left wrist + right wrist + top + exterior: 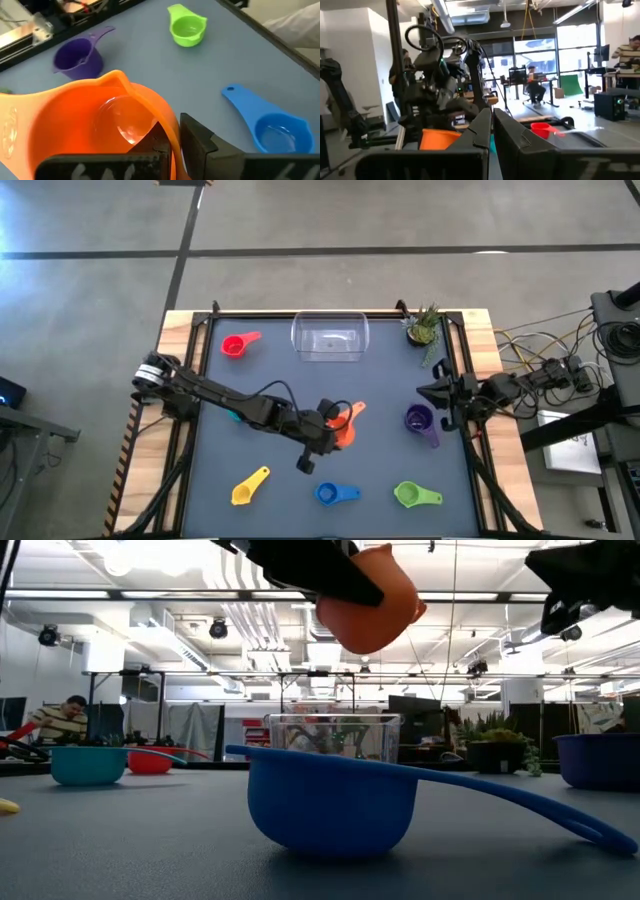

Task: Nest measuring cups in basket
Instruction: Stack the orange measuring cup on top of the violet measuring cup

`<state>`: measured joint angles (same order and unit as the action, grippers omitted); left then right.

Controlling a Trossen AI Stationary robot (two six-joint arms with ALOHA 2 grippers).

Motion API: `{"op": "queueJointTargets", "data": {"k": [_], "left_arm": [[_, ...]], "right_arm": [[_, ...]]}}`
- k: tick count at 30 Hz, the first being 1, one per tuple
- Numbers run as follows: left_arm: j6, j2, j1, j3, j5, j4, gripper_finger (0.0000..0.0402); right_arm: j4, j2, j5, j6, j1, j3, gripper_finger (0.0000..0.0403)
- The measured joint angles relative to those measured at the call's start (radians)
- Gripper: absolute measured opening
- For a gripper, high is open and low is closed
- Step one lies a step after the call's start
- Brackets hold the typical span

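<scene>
My left gripper (335, 432) is over the middle of the table, shut on the orange measuring cup (345, 425), which hangs in the air (365, 600). The red cup (235, 345) lies far left, beside the clear basket (330, 337) at the far edge. The purple cup (420, 420) stands right of centre. The yellow (250, 485), blue (335, 495) and green (415, 495) cups lie along the near edge. A teal cup (236, 416) peeks out from under the left arm. My right gripper (440, 395) waits shut at the table's right edge. My left gripper pinches the orange cup's wall at the rim (170, 131), away from its handle, with one finger (100, 165) inside the bowl and the other finger (200, 142) outside. The fingers slant down from the table's left. The cup is lifted clear of the table and tilted.
A small potted plant (425, 328) stands at the far right corner, right of the basket. Raised black metal rails (185, 380) border the mat on the left and right. Cables and gear (560, 370) lie beyond the right edge. A person (60, 720) sits in the room behind.
</scene>
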<state>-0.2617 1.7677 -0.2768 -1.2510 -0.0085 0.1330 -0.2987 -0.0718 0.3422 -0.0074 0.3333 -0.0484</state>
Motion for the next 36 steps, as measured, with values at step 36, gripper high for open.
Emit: {"op": "queueJointTargets", "data": {"k": [36], "left_arm": [[0.011, -0.029, 0.05, 0.038, 0.158, 0.054, 0.0008]], "right_arm": [[0.378, -1.018, 0.065, -0.088, 0.0, -0.677, 0.0073]]}}
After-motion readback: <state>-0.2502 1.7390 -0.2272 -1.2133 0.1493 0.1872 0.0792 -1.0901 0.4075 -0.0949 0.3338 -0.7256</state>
